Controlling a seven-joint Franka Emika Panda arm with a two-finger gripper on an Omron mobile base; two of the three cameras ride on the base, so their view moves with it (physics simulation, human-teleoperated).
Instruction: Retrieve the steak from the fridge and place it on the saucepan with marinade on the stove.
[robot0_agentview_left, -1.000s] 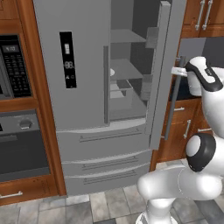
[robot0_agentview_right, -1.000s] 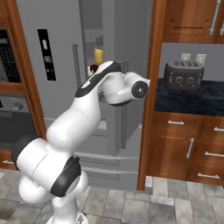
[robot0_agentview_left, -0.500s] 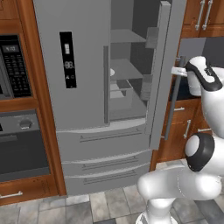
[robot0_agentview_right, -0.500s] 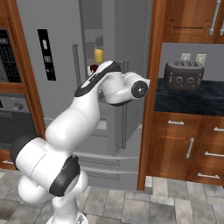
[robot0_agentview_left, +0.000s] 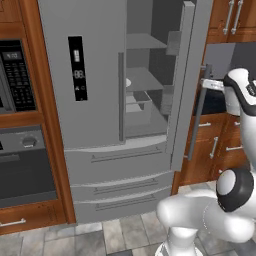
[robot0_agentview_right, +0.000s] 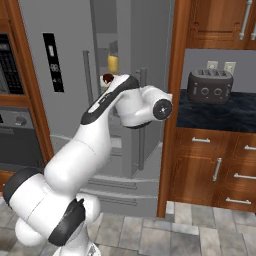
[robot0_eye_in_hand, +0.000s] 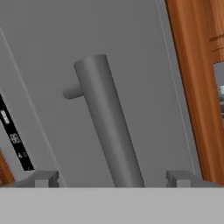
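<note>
A: Fridge (robot0_agentview_left: 95, 100), item one: tall grey French-door unit, left door shut with a black display panel (robot0_agentview_left: 77, 67) on its front, right door (robot0_agentview_left: 187, 80) swung open toward the wooden cabinets, three drawers below.

B: Interior contents?

A: Grey shelves and a bin seen through the gap in the left base view. In the right base view a yellow-orange bottle (robot0_agentview_right: 113, 63) stands on a shelf, and just below it, at the edge of the arm's upper link, sits the steak (robot0_agentview_right: 107, 78), a small dark brown lump with a lighter spot. It is inside the fridge, not held.

B: Gripper?

A: Gripper (robot0_eye_in_hand: 113, 178), item two: fingers spread wide, one tip (robot0_eye_in_hand: 43, 178) at each side of the hand view's bottom, with the bar handle (robot0_eye_in_hand: 109, 131) of the open door standing between them. The handle touches neither tip as far as can be told; nothing is pinched.

B: Arm position?

A: It reaches up from the base to the open door's handle at the right side of the left base view.

B: Surroundings?

A: Wall oven (robot0_agentview_left: 22, 165) with a control panel above it, left of the fridge. To the right, wooden cabinets (robot0_agentview_right: 220, 170), a dark counter (robot0_agentview_right: 220, 107) and a grey toaster (robot0_agentview_right: 210, 86) standing on it. Grey tiled floor (robot0_agentview_left: 100, 237).
</note>
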